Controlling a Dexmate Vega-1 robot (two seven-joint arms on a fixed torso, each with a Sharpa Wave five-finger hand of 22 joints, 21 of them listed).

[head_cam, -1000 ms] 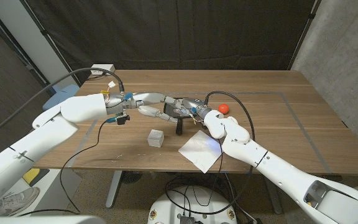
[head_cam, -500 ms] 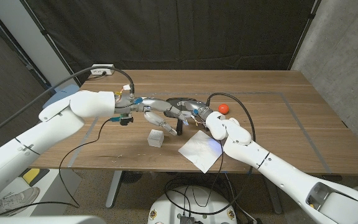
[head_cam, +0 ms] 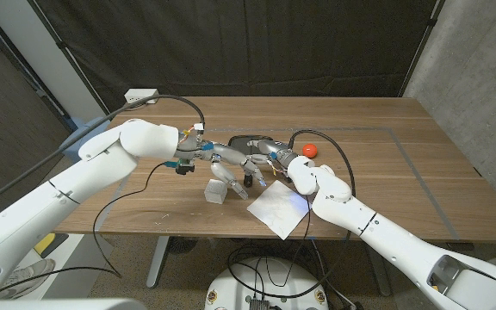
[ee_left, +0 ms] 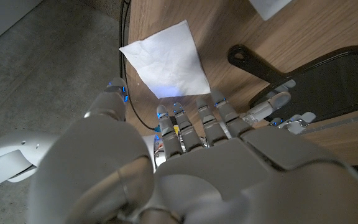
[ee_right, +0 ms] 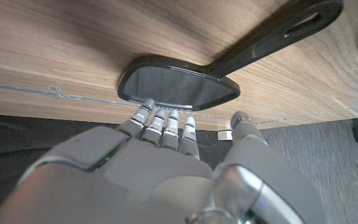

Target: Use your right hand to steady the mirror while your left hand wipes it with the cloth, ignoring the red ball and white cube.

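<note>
The mirror [ee_right: 179, 87] is seen lying flat on the tabletop [head_cam: 377, 164], its handle [head_cam: 249, 179] pointing toward six o'clock. Its rim is touched by the right hand [head_cam: 275, 158], fingers [ee_right: 166, 122] held together and extended. The left hand [head_cam: 229, 161] is held above the table in front of the mirror, fingers loosely spread, nothing gripped. The cloth [head_cam: 278, 207] is left at five o'clock of the mirror, untouched.

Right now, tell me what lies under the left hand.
The left hand hovers above the white cube and bare table. The cloth lies beside it, ungrasped. The mirror is partly covered by both hands.
</note>
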